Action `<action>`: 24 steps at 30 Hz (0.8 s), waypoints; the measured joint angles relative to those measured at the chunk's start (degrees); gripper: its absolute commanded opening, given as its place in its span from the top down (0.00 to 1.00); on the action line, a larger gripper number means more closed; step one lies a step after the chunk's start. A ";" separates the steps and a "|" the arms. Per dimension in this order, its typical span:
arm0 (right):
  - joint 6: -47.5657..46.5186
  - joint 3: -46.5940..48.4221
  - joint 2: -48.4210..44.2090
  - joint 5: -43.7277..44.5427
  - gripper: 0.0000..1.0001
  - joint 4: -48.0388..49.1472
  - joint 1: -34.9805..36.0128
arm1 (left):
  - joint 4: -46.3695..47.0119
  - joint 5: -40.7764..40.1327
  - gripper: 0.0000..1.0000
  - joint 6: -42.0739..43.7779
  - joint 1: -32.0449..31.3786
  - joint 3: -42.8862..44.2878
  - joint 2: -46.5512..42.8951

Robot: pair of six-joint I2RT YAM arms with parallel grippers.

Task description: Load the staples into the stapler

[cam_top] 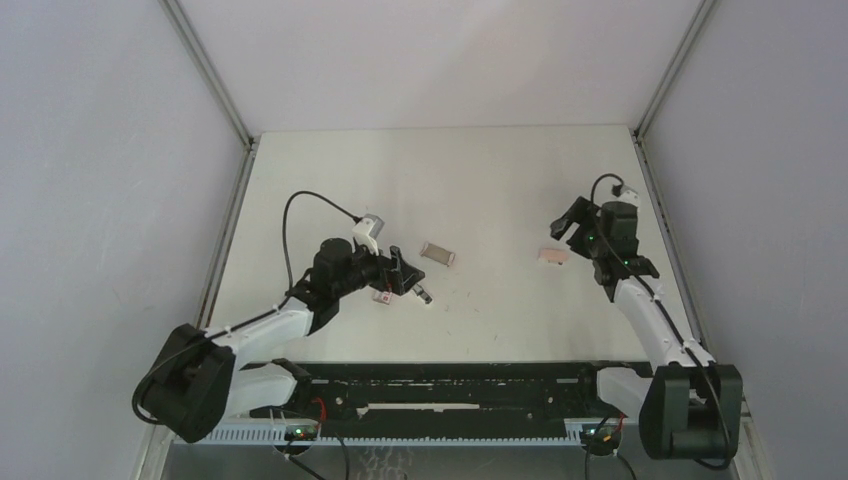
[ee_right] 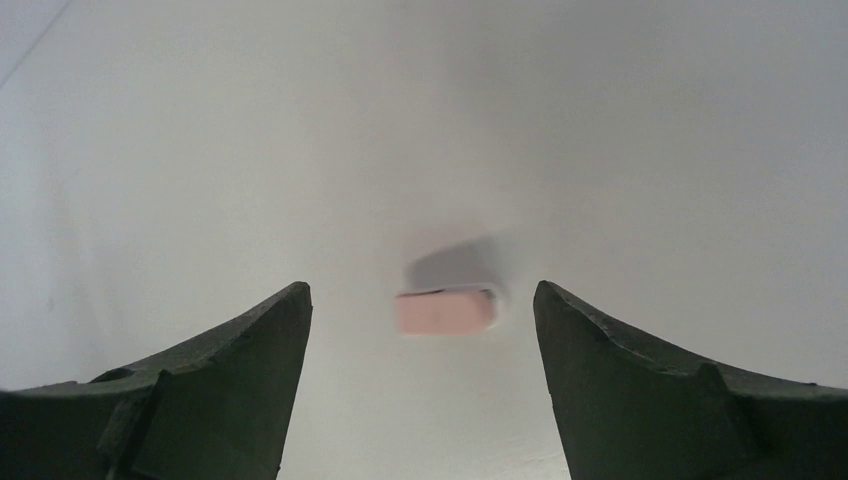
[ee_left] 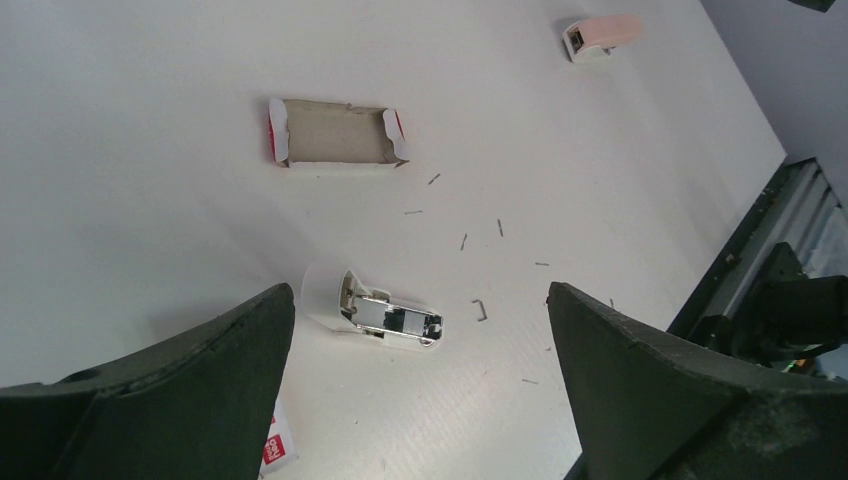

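Note:
A small white stapler part (ee_left: 385, 315) lies on the table with its metal channel facing up, seen also in the top view as the stapler part (cam_top: 425, 294). My left gripper (ee_left: 420, 290) hovers over it, open, its fingers (ee_left: 230, 350) well apart on either side. Several loose staples (ee_left: 480, 308) are scattered on the table around it. A pink and white stapler piece (ee_right: 447, 310) lies at the right, just ahead of my right gripper (ee_right: 420, 287), which is open and touches nothing. In the top view the pink piece (cam_top: 553, 257) sits just below the right gripper (cam_top: 562, 232).
An open cardboard staple tray (ee_left: 335, 135) lies beyond the white part and looks empty. A red and white box sleeve (ee_left: 278, 445) lies under the left finger. The table's right edge (ee_left: 760, 160) runs past the pink piece (ee_left: 600, 35).

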 measured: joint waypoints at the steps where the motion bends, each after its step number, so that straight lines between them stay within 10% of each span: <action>1: -0.24 -0.02 -0.44 -0.20 0.21 -0.11 2.21 | 1.03 1.05 0.00 -0.31 0.48 0.00 1.11; 24: 0.39 -6.25 20.85 -12.46 0.43 21.14 46.82 | 7.19 5.60 0.02 -0.48 1.95 1.18 11.19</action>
